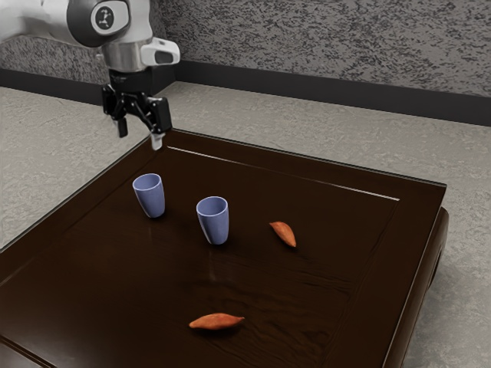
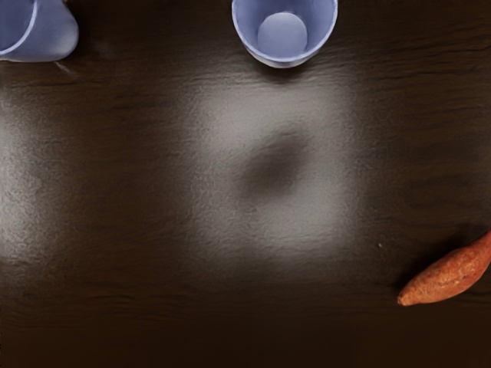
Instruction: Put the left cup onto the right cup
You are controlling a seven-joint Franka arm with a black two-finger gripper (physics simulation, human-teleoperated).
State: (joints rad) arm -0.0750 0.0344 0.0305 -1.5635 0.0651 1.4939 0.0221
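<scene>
Sweet potato (image 1: 216, 322) lies well apart from the left cup (image 1: 149, 194); gripper (image 1: 140, 132) hovers above it, fingers spread and empty, looks pre-grab.

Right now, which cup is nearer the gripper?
The cup at the exterior view's left. It stands close to the raised gripper; the other cup stands farther toward that view's right.

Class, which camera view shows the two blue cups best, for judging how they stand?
The exterior view. The left cup and right cup stand whole, upright and apart on the table. The wrist view cuts both at its edge: one seen from above, the other only in part.
</scene>
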